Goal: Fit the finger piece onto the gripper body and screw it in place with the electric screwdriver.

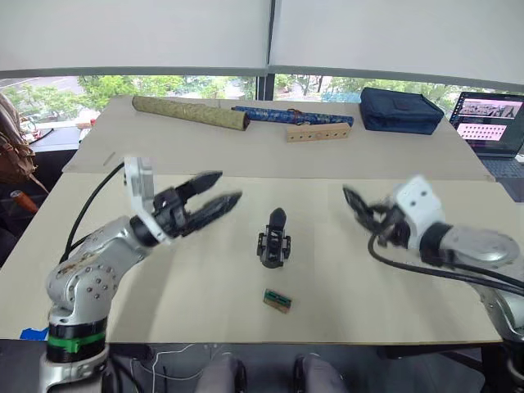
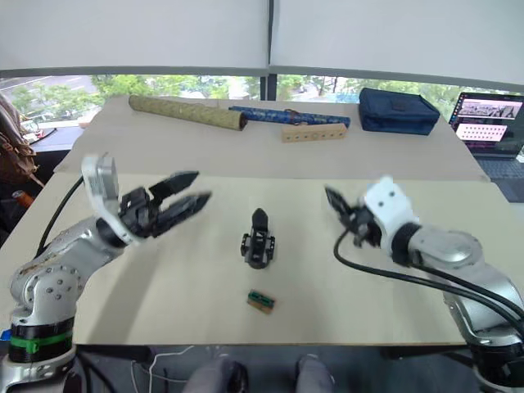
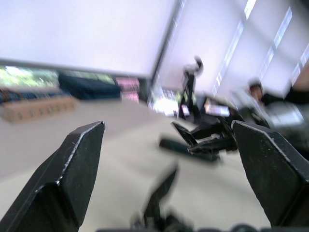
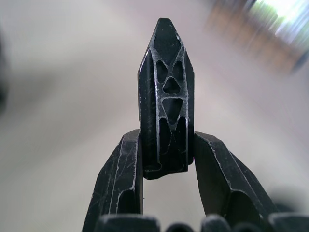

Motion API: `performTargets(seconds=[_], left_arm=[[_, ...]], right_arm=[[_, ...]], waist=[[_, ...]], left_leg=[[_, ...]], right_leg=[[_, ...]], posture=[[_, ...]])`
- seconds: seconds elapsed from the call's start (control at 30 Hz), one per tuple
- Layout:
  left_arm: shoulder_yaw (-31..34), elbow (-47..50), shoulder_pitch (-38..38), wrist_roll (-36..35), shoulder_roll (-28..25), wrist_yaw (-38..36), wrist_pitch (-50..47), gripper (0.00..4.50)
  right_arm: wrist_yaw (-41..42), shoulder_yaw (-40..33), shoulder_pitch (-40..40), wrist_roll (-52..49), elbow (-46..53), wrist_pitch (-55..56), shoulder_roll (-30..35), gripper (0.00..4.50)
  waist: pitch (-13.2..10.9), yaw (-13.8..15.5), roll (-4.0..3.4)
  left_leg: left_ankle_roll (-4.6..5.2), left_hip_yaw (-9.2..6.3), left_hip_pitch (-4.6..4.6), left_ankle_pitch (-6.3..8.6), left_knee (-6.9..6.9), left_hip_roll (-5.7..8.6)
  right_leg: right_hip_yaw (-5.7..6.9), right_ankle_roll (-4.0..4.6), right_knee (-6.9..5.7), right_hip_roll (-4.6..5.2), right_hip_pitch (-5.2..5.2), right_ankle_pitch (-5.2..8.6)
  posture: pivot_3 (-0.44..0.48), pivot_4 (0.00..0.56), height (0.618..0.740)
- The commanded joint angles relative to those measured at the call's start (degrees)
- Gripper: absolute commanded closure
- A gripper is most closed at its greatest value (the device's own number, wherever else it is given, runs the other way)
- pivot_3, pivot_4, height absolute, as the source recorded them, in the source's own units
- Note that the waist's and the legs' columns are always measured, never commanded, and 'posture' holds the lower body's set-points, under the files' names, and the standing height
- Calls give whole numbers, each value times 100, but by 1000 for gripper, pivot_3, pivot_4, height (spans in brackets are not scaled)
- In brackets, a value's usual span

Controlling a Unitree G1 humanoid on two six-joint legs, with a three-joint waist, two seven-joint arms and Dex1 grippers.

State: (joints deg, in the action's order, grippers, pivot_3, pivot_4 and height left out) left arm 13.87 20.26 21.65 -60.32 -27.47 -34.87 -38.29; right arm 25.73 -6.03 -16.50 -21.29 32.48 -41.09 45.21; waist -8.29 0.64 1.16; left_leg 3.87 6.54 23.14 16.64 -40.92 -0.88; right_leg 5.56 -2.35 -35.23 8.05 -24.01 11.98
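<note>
**Finger piece held, not yet fitted; screwing not begun**

A tan tabletop [image 1: 393, 278] is seen from above the robot's arms. Near its middle the gripper body [image 1: 274, 239] stands alone, a small black block with one pointed finger rising from it. Nothing is touching it.

To the right, the right gripper [image 4: 164, 159] is raised above the table, well apart from the gripper body. Its two fingers are clamped on the base of the finger piece [image 4: 164, 96], a black tapered part with a ribbed face, whose pointed tip sticks out beyond the fingertips.

To the left, the left gripper [image 1: 214, 196] is held in the air, aimed toward the centre of the table. Its jaws are spread wide apart and nothing is held between them.

A small tan-and-green block [image 1: 277, 300] lies nearer the robot than the gripper body. Along the far edge are an olive rolled tube [image 1: 190, 112], a blue patterned roll [image 1: 286, 115], a wooden block with holes [image 1: 318, 131], a navy pouch [image 1: 401, 110] and a laptop [image 1: 491, 123].

It is judged that only the picking up of the finger piece is done. Seating it on the gripper body and driving the screw remain. The electric screwdriver's dark handle can be made out on the table by the right gripper.
</note>
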Motion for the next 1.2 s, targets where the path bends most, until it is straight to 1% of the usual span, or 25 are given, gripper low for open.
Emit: performTargets(seconds=[0.03, 0.13, 0.23, 0.37, 0.47, 0.63, 0.77, 0.87, 0.9, 1.07, 1.1, 1.13, 1.2], left_arm=[[-9, 76, 458, -475, 495, 900, -139, 0], [-185, 2, 752, -455, 860, 1235, -167, 0], [-277, -123, 948, -412, 1215, 1475, -79, 0], [-407, -257, 1130, -230, 1601, 1610, 85, 0], [-694, -305, 1177, 164, 1796, 1472, 290, 0], [-942, -384, 1132, 508, 2109, 1437, 500, 0], [-973, -436, 1115, 681, 2373, 1464, 711, 0], [-950, -458, 1127, 694, 2500, 1499, 750, 867], [-966, -437, 1101, 705, 2515, 1472, 749, 1265], [-1013, -341, 980, 674, 2542, 1424, 704, 3765], [-1012, -315, 955, 668, 2561, 1434, 718, 4182], [-1010, -292, 935, 687, 2582, 1439, 761, 4473], [-971, -247, 916, 676, 2645, 1477, 839, 4449]], right_arm=[[-627, 270, -471, 528, 459, 675, -581, 3396], [-972, 756, -756, 989, 548, 965, -1114, 3396], [-1103, 1171, -912, 1378, 564, 1165, -1464, 3396], [-1003, 1434, -961, 1631, 496, 1372, -1649, 3396], [-892, 1578, -1014, 1755, 445, 1472, -1752, 3396], [-770, 1648, -1012, 1869, 435, 1506, -1876, 3396], [-701, 1693, -1000, 1966, 436, 1472, -1960, 3396], [-716, 1688, -972, 2061, 463, 1364, -2014, 3396], [-711, 1678, -965, 2088, 462, 1351, -2025, 3396], [-699, 1706, -907, 2160, 500, 1348, -2079, 3396], [-693, 1732, -887, 2183, 510, 1353, -2084, 3396], [-684, 1748, -867, 2207, 519, 1355, -2091, 3396], [-675, 1744, -825, 2255, 520, 1362, -2087, 3396]], waist=[[0, 1, 0], [0, 0, 0], [0, 3, 0], [0, -3, -1], [0, -12, -1], [1, -12, -1], [1, -11, -1], [0, -8, -1], [0, -8, -1], [0, -8, -1], [1, -10, -1], [1, -10, -1], [0, -9, -1]], left_leg=[[0, 1, 1, 0, -2, -1], [-5, 1, 1, -3, 0, 2], [-12, 2, 3, -10, 0, 4], [-14, 1, 4, -12, 0, 5], [-23, 2, 2, -17, 2, 0], [-33, -2, 1, -24, 6, -4], [-33, -3, 2, -24, 6, -5], [-33, -4, 3, -24, 6, -5], [-33, -4, 3, -24, 6, -5], [-32, -5, 3, -24, 7, -6], [-32, -6, 4, -24, 7, -6], [-32, -5, 5, -24, 7, -6], [-32, -6, 4, -24, 7, -6]], right_leg=[[-1, 0, -1, -2, -1, 0], [-2, 1, 0, -9, -1, 0], [-1, 2, 3, -19, -2, 0], [-3, 3, 11, -33, 1, 0], [-7, 7, 12, -45, 2, -1], [-7, 11, 11, -53, 2, -1], [-9, 12, 10, -53, -1, -1], [-9, 13, 11, -53, -1, -2], [-9, 13, 10, -53, -1, -2], [-9, 13, 10, -53, -2, -2], [-9, 13, 10, -53, -3, -2], [-10, 13, 10, -53, -3, -2], [-9, 13, 10, -53, -3, -2]], posture=[[0, 150, 740], [0, 150, 740], [0, 150, 740], [0, 150, 740], [0, 150, 740], [0, 150, 740], [0, 150, 740], [0, 150, 740], [0, 150, 740], [0, 150, 740], [0, 150, 740], [0, 150, 740], [0, 150, 740]])
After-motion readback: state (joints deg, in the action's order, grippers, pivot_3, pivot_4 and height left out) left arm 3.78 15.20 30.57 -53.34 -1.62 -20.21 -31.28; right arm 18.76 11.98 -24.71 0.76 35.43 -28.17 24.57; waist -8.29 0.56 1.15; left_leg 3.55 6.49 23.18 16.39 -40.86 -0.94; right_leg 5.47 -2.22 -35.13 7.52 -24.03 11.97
